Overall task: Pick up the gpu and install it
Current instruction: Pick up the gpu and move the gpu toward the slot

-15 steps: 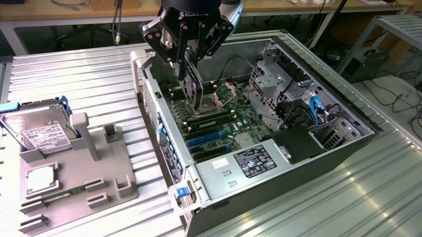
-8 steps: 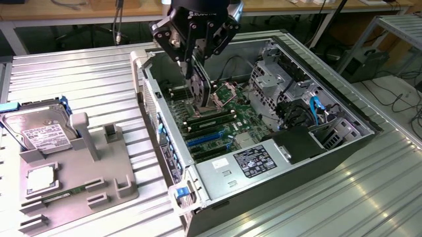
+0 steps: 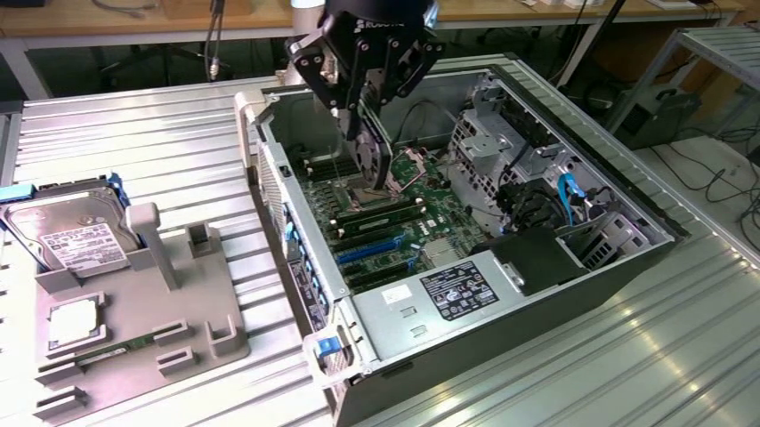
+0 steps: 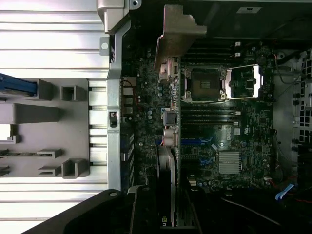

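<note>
Thin dark rectangular gpu card (image 3: 370,156) is gripped by the closed black end effector (image 3: 359,111), hanging over the green motherboard (image 3: 416,200) inside the open grey computer case (image 3: 522,356). Best done by squaring the card edge to the blue slots (image 3: 370,253) and lowering slowly, clear of cables.

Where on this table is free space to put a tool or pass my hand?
Free: the ribbed table beyond the grey holder, at the exterior view's upper left, and beside the computer case at its lower right. Crowded: the holder with its hard drive, and inside the case, where the jaws hold the gpu above the motherboard.
</note>
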Motion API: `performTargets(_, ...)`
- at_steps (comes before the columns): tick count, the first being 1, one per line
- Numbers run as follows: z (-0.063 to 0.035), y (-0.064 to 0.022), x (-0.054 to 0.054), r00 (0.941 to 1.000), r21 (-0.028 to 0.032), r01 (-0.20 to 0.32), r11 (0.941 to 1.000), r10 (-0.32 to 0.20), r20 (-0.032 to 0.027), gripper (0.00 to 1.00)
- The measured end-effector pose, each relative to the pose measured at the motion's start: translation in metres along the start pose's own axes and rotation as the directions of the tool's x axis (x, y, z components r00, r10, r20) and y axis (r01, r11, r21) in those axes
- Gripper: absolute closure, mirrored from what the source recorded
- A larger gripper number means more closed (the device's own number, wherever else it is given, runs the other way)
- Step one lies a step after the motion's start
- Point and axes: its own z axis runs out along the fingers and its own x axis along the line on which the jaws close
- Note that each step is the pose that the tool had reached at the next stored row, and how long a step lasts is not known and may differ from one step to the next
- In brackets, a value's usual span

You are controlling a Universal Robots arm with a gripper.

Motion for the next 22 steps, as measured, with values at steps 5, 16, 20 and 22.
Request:
performTargets(5,0.0003,0.0000,-0.013,1.0000,0.0001,0.000,1.0000,0.000,0.0000,0.73)
performTargets(16,0.0012,0.0001,-0.042,1.0000,0.0001,-0.003,1.0000,0.003,0.0001,0.73)
performTargets(20,0.0016,0.0006,-0.054,1.0000,0.0002,-0.008,1.0000,0.008,0.0004,0.73)
performTargets(22,0.0018,0.0008,-0.059,1.0000,0.0002,-0.008,1.0000,0.008,0.0004,0.73)
